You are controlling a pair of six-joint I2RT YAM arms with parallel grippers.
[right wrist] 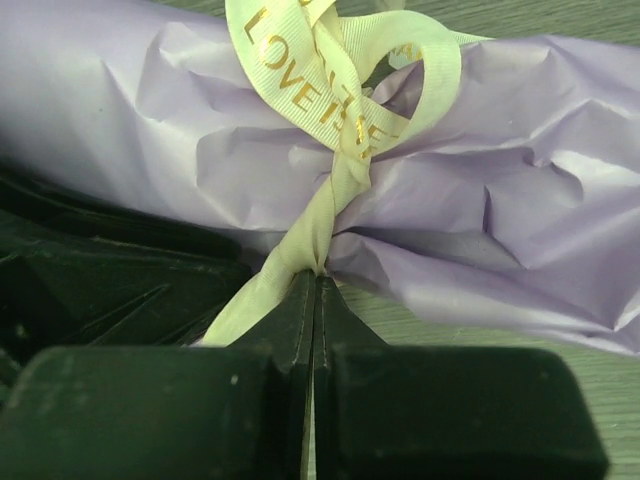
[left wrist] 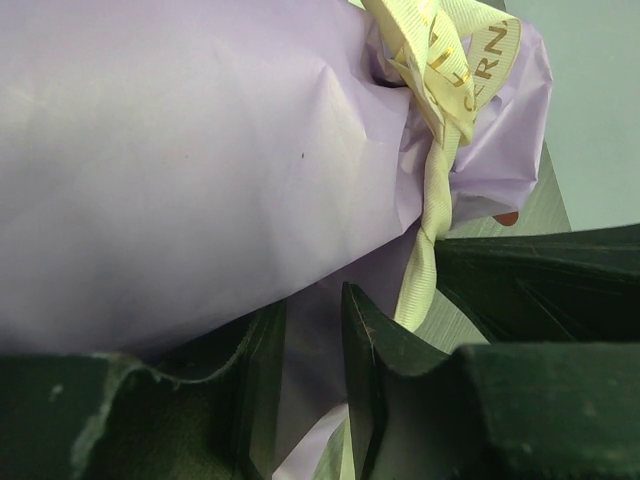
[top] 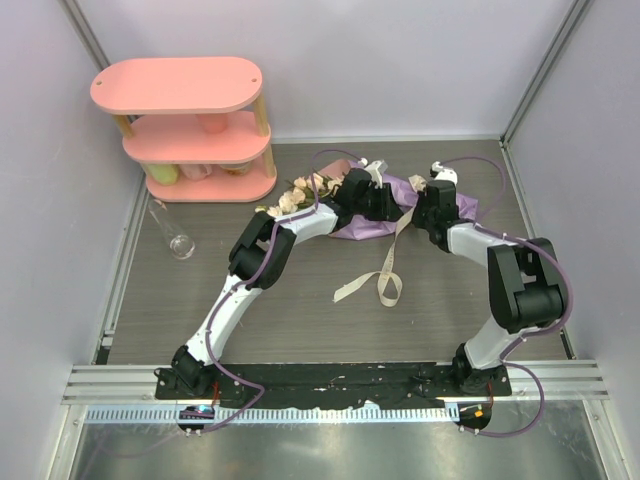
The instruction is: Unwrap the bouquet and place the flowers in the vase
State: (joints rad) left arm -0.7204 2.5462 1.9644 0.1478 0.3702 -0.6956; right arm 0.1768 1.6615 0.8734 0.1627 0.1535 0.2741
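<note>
The bouquet lies on its side at the back of the table, its cream and pink flowers pointing left. Lilac wrapping paper fills the left wrist view, and my left gripper is part open over it. A cream ribbon with gold lettering is knotted round the paper. My right gripper is shut on the ribbon just below the knot. Loose ribbon tails trail toward the front. The clear glass vase stands far left, apart from both grippers.
A pink three-tier shelf holding pink and yellow cups stands at the back left, just behind the vase. Grey walls close in the table on three sides. Both arms arch over the table's middle toward the bouquet.
</note>
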